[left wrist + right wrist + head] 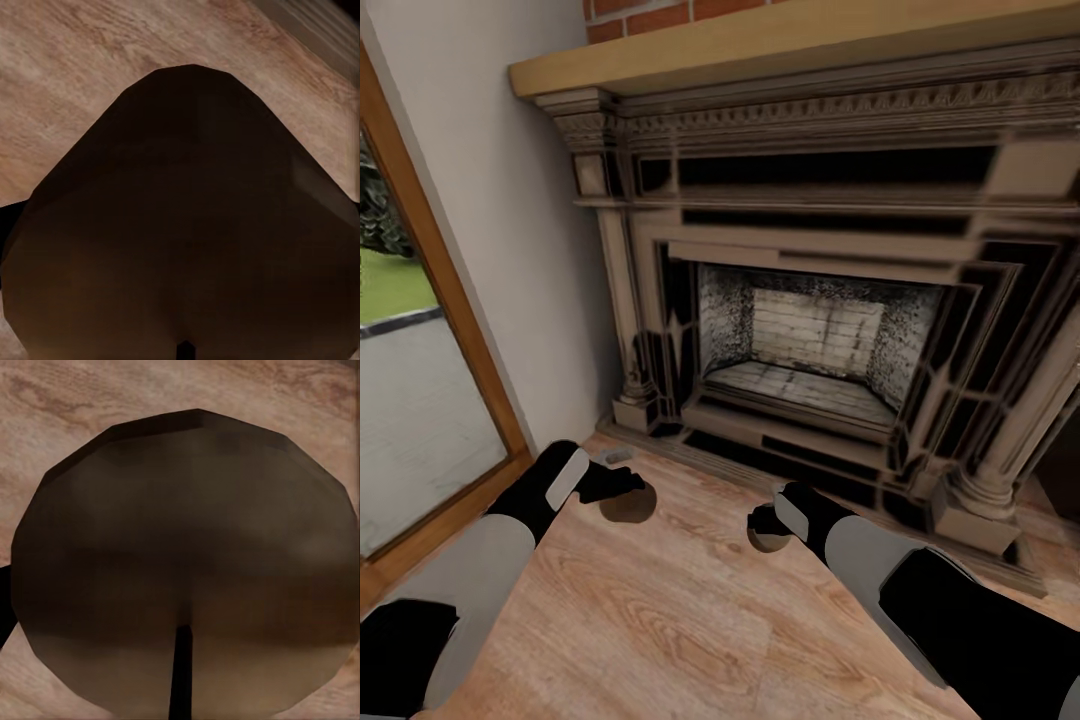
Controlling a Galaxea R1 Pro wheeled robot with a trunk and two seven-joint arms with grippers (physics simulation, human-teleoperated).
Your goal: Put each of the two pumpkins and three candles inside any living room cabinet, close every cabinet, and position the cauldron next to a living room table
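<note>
Each of my grippers holds a squat brownish candle low over the wooden floor, in front of a fireplace. My left gripper (622,492) is shut on one candle (630,508), whose dark round body (180,225) looms close in the left wrist view. My right gripper (763,522) is shut on another candle (768,543), seen end-on as a round face (187,547) in the right wrist view. The pumpkins, cauldron and table are out of view.
A large carved fireplace (810,340) with a wooden mantel shelf (780,45) stands straight ahead, its stone base (780,445) just beyond the grippers. A glass door in a wooden frame (450,290) is at the left. Wooden floor (660,620) lies below.
</note>
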